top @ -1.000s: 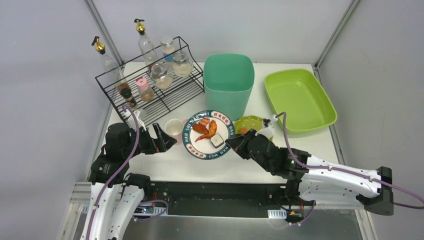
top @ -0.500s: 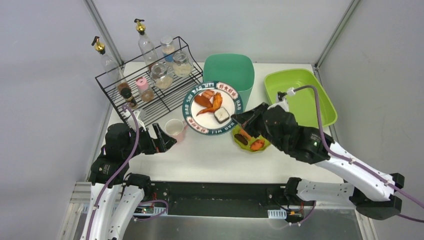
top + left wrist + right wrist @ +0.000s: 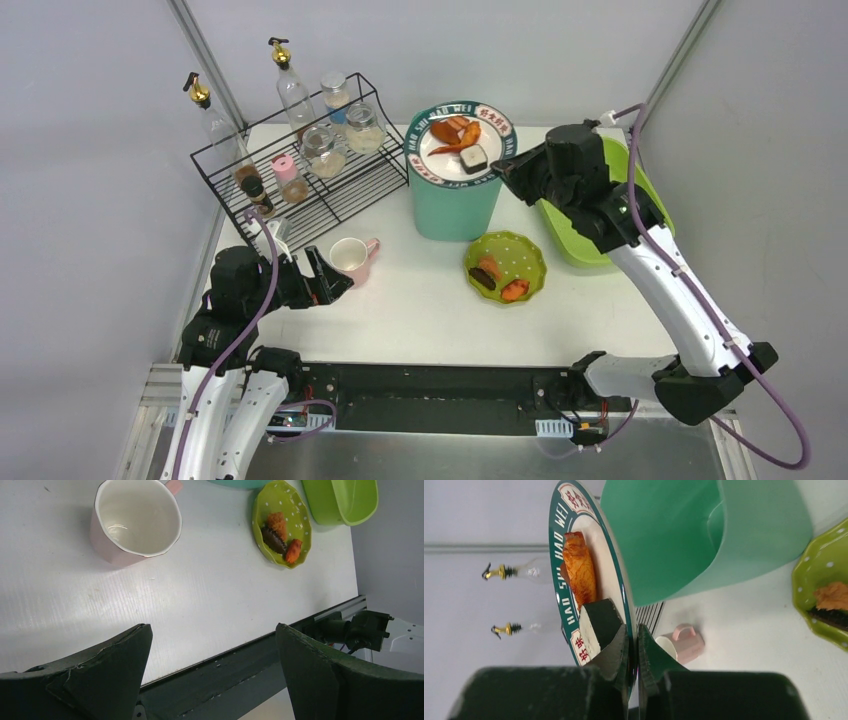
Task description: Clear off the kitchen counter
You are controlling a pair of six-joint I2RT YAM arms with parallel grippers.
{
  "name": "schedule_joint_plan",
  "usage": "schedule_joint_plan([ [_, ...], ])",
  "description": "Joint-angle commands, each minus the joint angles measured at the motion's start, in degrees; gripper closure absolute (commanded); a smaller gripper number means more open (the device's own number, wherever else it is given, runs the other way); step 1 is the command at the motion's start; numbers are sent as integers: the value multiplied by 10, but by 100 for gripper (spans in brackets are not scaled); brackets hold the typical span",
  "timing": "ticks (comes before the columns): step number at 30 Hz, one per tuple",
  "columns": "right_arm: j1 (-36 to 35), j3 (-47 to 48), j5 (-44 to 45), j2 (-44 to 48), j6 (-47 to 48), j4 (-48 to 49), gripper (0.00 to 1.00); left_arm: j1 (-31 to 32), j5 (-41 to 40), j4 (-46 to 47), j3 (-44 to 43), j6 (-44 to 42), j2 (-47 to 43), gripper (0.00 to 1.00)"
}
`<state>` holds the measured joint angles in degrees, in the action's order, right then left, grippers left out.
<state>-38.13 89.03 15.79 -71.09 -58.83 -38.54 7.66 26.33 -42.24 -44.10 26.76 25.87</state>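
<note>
my right pincer (image 3: 507, 166) is clamped tight on the rim of the plate (image 3: 441, 157), which hangs directly over the teal bin (image 3: 452, 210), so tipping's probably next

The right gripper (image 3: 503, 166) is up by the far edge of the table (image 3: 420, 320), clamped on a plate (image 3: 445, 162). The left gripper (image 3: 335, 281) hovers spread near the left edge.
</note>
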Motion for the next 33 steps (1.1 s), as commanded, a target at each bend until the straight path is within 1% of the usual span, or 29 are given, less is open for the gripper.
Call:
schedule_joint_plan([
  [1, 77, 33, -63, 4, 19, 40, 100, -3, -2, 21, 4, -1, 3, 1],
  [7, 153, 60, -93, -37, 64, 37, 100, -3, 1, 21, 3, -1, 2, 1],
  [10, 166, 91, -97, -71, 101, 29, 100, -3, 1, 21, 3, -2, 1, 1],
  [15, 168, 127, -76, -119, 183, 21, 100, -3, 1, 21, 3, -3, -3, 0],
  [19, 169, 129, -64, -124, 252, 43, 100, -3, 3, 21, 3, -2, -5, 0],
  [27, 167, 130, -53, -132, 351, 75, 100, -3, 7, 21, 2, -3, -5, 0],
  [33, 153, 132, -23, -147, 442, 124, 100, -2, 9, 21, 2, -3, -2, 0],
])
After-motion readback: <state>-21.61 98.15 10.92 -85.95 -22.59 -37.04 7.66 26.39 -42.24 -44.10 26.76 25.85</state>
